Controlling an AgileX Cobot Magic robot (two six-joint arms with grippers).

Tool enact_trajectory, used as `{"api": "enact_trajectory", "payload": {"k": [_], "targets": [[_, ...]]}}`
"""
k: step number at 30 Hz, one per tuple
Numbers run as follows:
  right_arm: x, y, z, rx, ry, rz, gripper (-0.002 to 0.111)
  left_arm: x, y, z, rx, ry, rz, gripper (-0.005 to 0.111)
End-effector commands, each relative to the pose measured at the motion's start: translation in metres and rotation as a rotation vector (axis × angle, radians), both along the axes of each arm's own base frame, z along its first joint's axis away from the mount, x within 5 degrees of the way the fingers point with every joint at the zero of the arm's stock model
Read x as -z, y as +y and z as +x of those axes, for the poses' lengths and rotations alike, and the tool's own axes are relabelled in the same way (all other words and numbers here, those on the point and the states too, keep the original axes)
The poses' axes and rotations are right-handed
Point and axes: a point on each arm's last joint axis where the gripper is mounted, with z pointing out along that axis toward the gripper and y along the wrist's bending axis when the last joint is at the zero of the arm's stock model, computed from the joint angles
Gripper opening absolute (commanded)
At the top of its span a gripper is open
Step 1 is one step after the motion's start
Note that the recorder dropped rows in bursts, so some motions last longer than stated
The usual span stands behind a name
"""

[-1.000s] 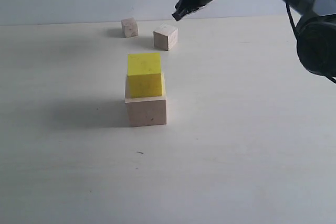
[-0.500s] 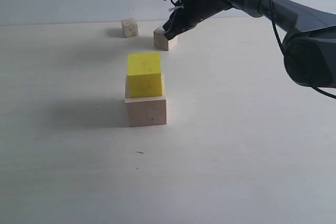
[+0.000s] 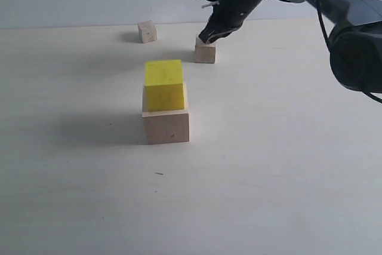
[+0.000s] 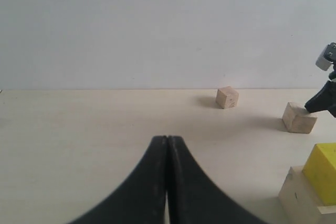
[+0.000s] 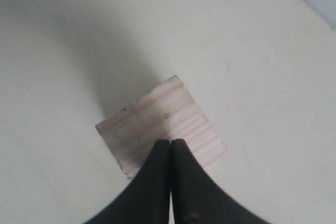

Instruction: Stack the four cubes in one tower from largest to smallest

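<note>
**Two stacked; right gripper (image 3: 209, 37) on smaller pale cube (image 3: 205, 55)**

The gripper's jaws are pressed together, tips at that cube's top face. Mid-table (image 3: 268, 177), the yellow cube (image 3: 164, 85) sits flat and upright on the large pale cube (image 3: 166, 126). The smallest cube (image 3: 147, 31) lies well apart. The left gripper (image 4: 167, 142) is closed and empty.

— Where is the right arm (image 3: 334, 1)?
— It enters at the upper right of the exterior frame and slants down-left. The right hand (image 3: 210, 35) is at top centre, fingers pressed together.
— The left hand (image 4: 167, 141)?
— Fingers pressed together too, tips touching, held roughly level.
</note>
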Motion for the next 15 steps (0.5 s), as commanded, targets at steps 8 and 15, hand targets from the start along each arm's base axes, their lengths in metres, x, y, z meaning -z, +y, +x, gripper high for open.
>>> {"api": "enact_trajectory", "payload": {"k": [8,15], "targets": [[-0.07,-0.029,-0.017,0.23,0.066,-0.122,0.0,0.0,-0.001,-0.002,0.007,-0.014,-0.029,0.0],[-0.11,-0.031,-0.026,0.355,0.045,-0.039,0.0,-0.004,0.001,-0.012,0.007,-0.066,-0.04,0.0]]}}
